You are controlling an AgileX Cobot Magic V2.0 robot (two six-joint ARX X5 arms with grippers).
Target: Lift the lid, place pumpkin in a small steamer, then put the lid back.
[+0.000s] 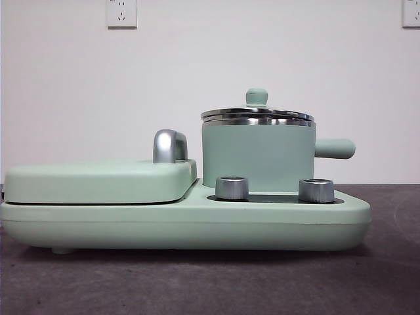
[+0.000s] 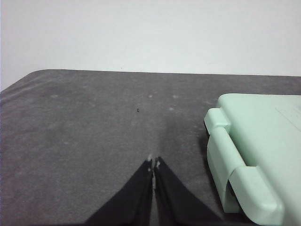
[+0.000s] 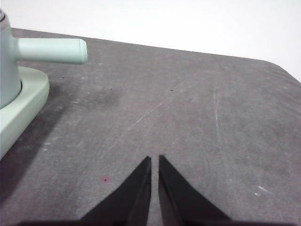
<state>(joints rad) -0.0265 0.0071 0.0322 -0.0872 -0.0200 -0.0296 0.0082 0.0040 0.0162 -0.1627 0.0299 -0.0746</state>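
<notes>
We saw the dark grey table (image 1: pixel 394 275) spread under everything, with a white wall (image 1: pixel 210 79) behind it carrying two wall sockets, one (image 1: pixel 121 13) at the upper left of the front view and another (image 1: pixel 411 13) cut off at the upper right edge. On the table sat the wide mint-green appliance base (image 1: pixel 184 226), the largest object there. Its left half was covered by the flat mint-green griddle cover (image 1: pixel 98 180), which bore a curved silver handle (image 1: pixel 169 146) near its inner end. On the right half of the base stood the small steamer (image 1: pixel 257 156), upright, its stubby side handle (image 1: pixel 335 148) pointing away from the griddle cover. The lid (image 1: pixel 257 115) rested level on the steamer's steel rim, its mint-green knob (image 1: pixel 256 97) at the centre. Two silver knobs stood at the front of the base before the steamer, one (image 1: pixel 231 187) to the left and one (image 1: pixel 316 190) to the right. We found no pumpkin in any view. The left gripper (image 2: pixel 154 162) hung above bare table just beside the griddle cover's end, its jaws pressed together with nothing between them. The right gripper (image 3: pixel 154 160) hung above bare table near the steamer's handle side, well clear of the base, its jaws nearly together with only a thin gap and pinching nothing. Neither gripper appeared in the front view.
</notes>
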